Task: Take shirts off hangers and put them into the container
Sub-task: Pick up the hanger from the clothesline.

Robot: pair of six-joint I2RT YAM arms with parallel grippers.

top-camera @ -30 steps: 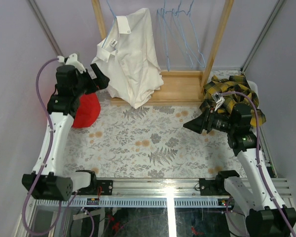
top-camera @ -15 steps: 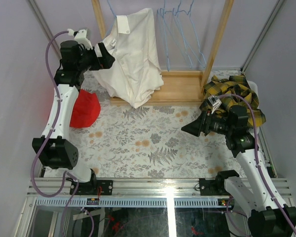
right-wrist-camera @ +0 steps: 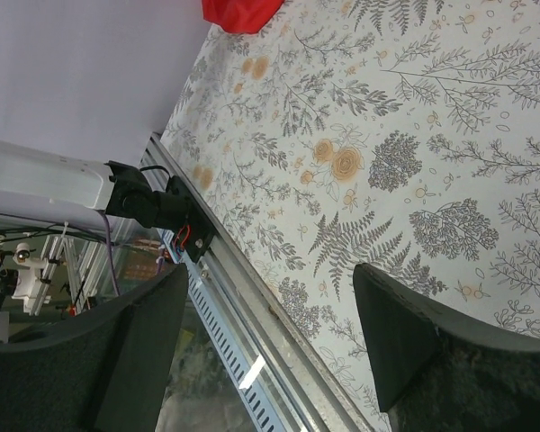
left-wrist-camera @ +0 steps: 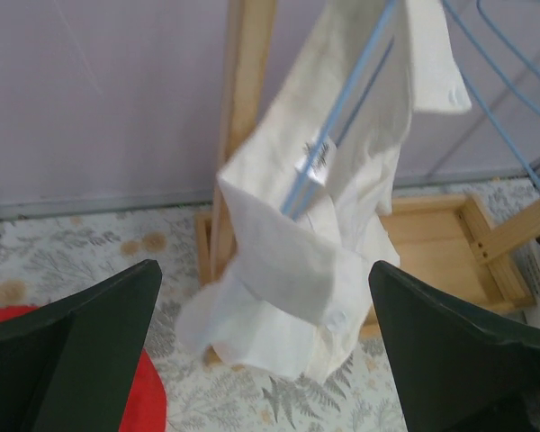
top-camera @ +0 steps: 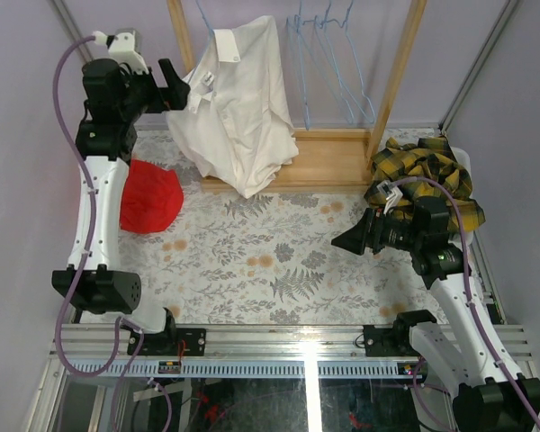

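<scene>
Top external view: closest to me the right gripper (top-camera: 345, 240) hangs over the floral tablecloth (top-camera: 270, 261), jaws spread fairly wide with nothing in them. Just behind it the yellow-and-black plaid shirt (top-camera: 423, 171) lies heaped in the white mesh plastic basket (top-camera: 463, 160). Further back the left gripper (top-camera: 180, 85) gapes fully, empty, right beside the white collared shirt (top-camera: 238, 108) hanging on a thin light-blue wire hanger (left-wrist-camera: 340, 108).
</scene>
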